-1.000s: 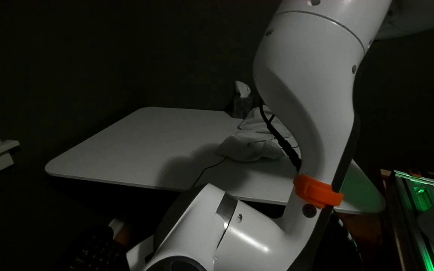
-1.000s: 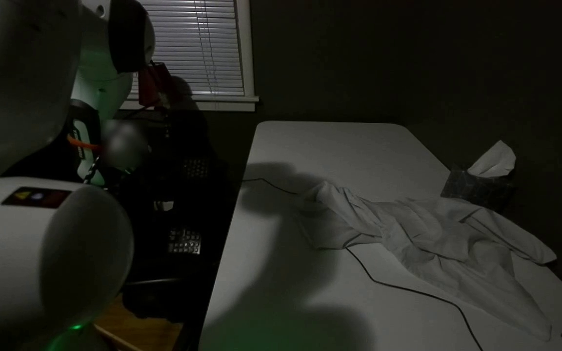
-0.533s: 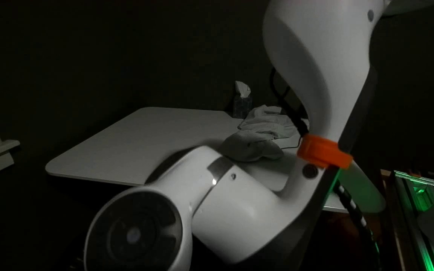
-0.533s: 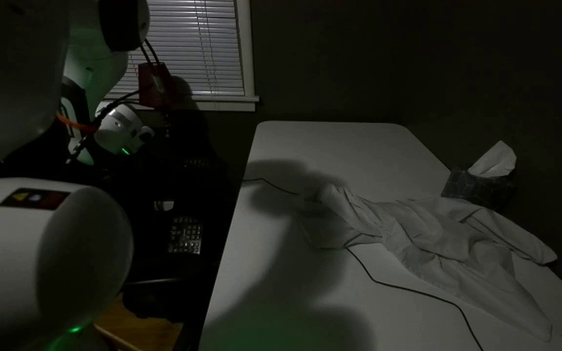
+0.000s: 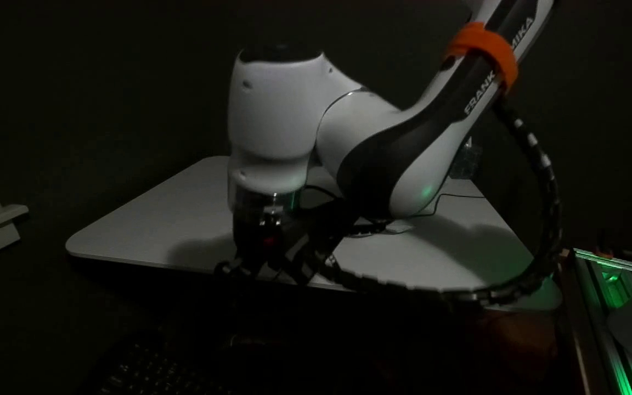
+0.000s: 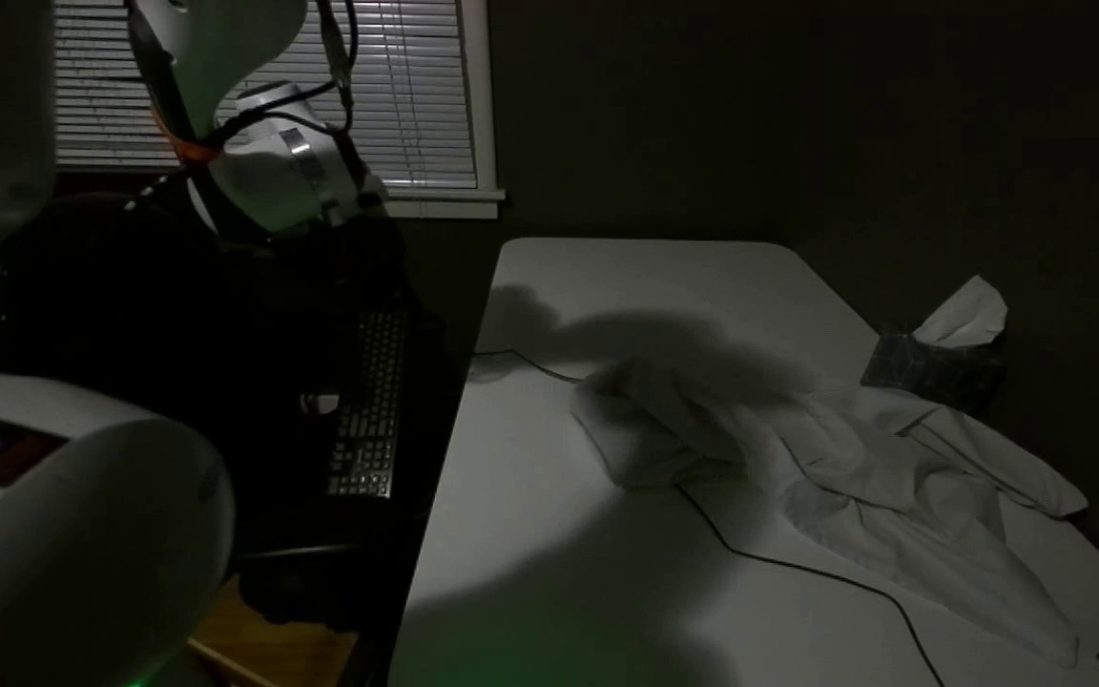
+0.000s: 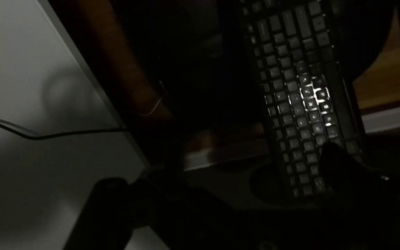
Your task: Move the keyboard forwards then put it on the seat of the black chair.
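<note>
The black keyboard [image 6: 373,410] lies flat on a dark support beside the white table; part of it also shows low in an exterior view [image 5: 157,373]. In the wrist view, the keyboard [image 7: 290,83] runs lengthwise over black, partly rounded shapes. The black chair is too dark to make out, so I cannot tell its seat from what surrounds it. My gripper [image 5: 269,274] hangs fingers down near the table edge, its jaws wide apart with nothing between them. From the wrist, one dark finger [image 7: 342,163] overlaps the keyboard's near end, above the keys.
The white table [image 6: 530,515] carries a crumpled white cloth [image 6: 845,458], a thin black cable [image 6: 798,568] and a tissue box [image 6: 931,363]. A small white object [image 6: 322,403] sits beside the keyboard. A loose cable sleeve [image 5: 552,208] loops from the arm.
The arm has risen and turned, bringing the gripper into sight over the table edge. More of the keyboard is uncovered; its near end keeps its place.
</note>
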Action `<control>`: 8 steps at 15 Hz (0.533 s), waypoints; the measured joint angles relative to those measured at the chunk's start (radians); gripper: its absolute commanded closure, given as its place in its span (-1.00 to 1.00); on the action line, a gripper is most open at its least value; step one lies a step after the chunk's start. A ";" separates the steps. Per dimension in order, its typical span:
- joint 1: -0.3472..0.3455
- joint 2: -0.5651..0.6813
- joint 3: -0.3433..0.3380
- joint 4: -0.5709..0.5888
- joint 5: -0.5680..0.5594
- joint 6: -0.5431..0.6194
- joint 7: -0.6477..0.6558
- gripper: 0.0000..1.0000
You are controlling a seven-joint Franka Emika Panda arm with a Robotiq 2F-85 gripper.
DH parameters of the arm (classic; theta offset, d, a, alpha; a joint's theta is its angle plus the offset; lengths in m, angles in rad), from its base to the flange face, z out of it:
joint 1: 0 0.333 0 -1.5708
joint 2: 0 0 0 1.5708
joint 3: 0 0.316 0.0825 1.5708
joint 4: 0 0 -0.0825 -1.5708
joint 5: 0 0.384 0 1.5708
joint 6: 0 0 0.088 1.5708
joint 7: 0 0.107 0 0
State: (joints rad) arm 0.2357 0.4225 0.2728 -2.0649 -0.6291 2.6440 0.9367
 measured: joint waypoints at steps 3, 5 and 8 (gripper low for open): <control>-0.044 -0.154 -0.013 -0.142 0.170 0.183 -0.140 -1.00; -0.063 -0.262 0.012 -0.228 0.317 0.221 -0.254 -1.00; -0.089 -0.419 0.082 -0.323 0.541 0.161 -0.407 -1.00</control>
State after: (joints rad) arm 0.1471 0.0033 0.3546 -2.3875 -0.0876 2.8055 0.5302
